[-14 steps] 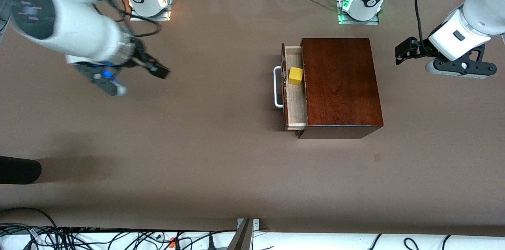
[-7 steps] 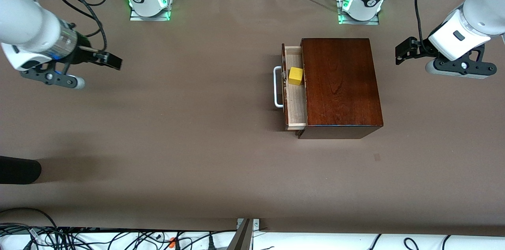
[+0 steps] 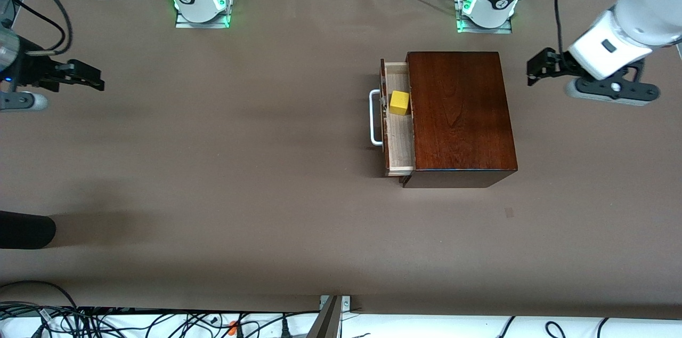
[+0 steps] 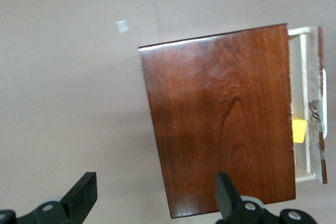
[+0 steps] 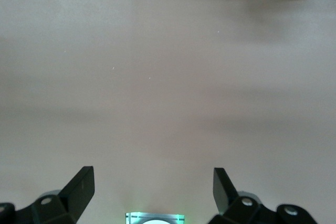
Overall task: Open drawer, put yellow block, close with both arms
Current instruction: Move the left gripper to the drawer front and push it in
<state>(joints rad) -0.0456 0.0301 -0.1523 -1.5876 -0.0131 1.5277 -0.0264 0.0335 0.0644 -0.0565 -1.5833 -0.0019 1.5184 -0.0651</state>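
A brown table (image 3: 266, 167) is covered by a plain mat. A small pale patch (image 3: 509, 212) is seen on it toward the front camera. A black rounded object (image 3: 24, 230) is laid at the right arm's end. Tangled cables (image 3: 106, 322) are gathered along the near edge.

Place: my robotics lab bench.
Surface: brown-covered table (image 3: 213, 178) under my arms.
Mounts: bolted bases (image 3: 201, 5) lit green.
Edge: tangled black cables (image 3: 106, 322), aluminium framing.

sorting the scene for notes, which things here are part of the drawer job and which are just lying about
Part of the job: drawer, open; yellow block in it; wooden box.
Lying about: cables along the table edge nearest the front camera.
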